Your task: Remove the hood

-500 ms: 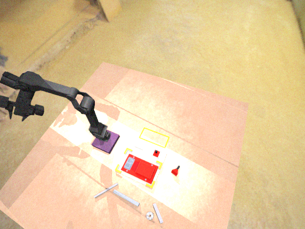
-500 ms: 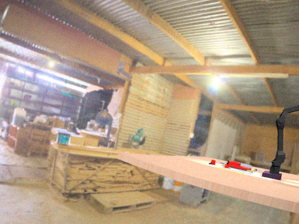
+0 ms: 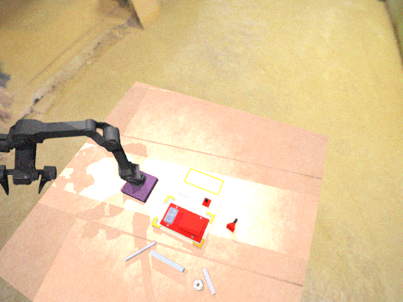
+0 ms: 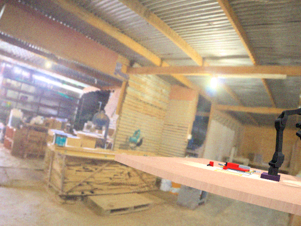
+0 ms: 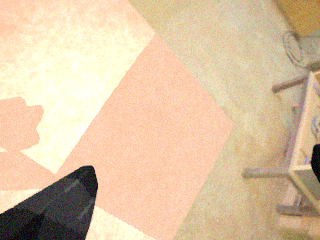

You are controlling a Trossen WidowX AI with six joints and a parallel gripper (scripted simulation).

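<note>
The toy car [image 3: 172,226] [image 4: 233,166] lies between yellow corner marks, with a grey window panel at one end. A raised red block [image 3: 192,223], which looks like the hood, sits on its other end. The marked area, a thin yellow outline [image 3: 207,174], is on the table behind the car with nothing inside it. My gripper [image 3: 23,193] [image 5: 204,166] is wide open and empty, raised at the far left, well away from the car; the wrist view shows only table and floor between the fingers.
A small red piece with a black peg [image 3: 206,202] stands between car and outline. Another red piece with a dark stem [image 3: 231,226] [image 4: 210,164] lies to the right of the car. Grey bars [image 3: 167,260] and a round washer [image 3: 198,284] lie in front. The arm's purple base [image 3: 143,191] stands left.
</note>
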